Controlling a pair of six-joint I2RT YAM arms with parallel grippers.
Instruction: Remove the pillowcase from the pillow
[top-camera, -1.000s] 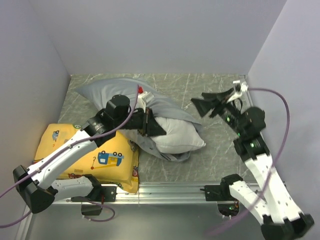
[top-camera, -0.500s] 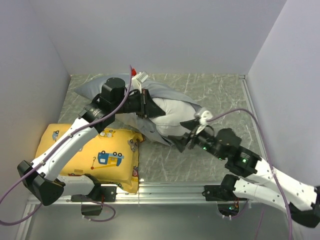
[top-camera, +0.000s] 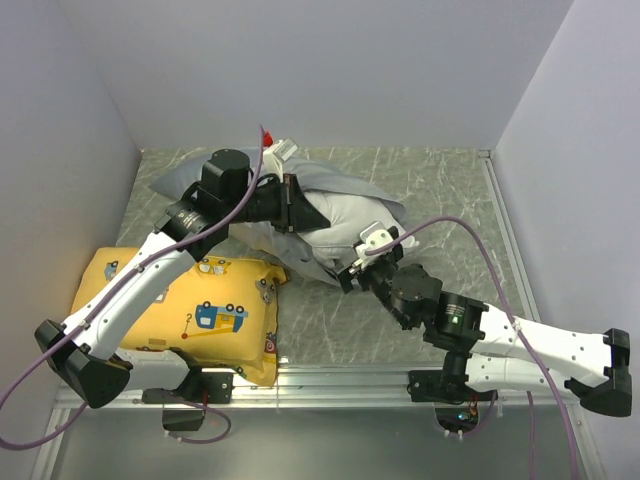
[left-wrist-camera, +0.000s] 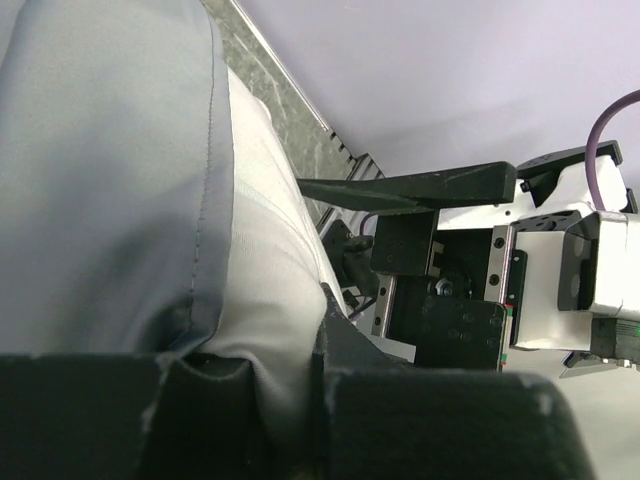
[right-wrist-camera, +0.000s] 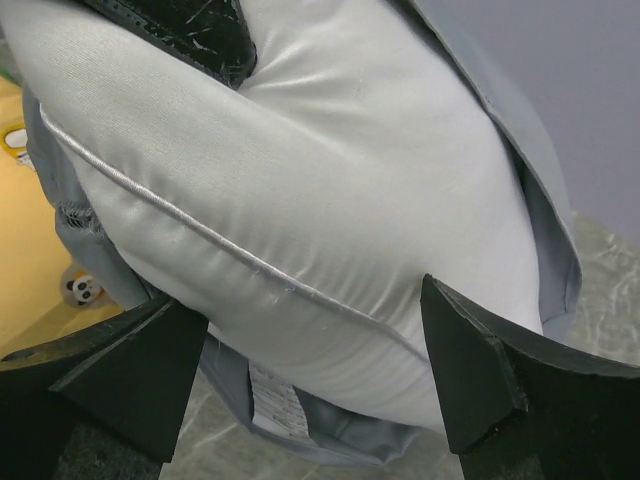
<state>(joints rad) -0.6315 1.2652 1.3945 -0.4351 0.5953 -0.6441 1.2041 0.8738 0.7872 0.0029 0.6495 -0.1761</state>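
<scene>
Just ahead of wide right pincer (right-wrist-camera: 310, 335), bare pillow (right-wrist-camera: 300, 180), pillowcase (right-wrist-camera: 530, 190) behind.

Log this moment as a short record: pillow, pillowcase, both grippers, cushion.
pillow: white end bare, poking out of the pillowcase
pillowcase: grey, partly on, covering the far-left part
left gripper: shut on the pillow beside the pillowcase's edge
right gripper: open, fingers either side of the bare end
cushion: yellow, near left, beside the pillow
</scene>
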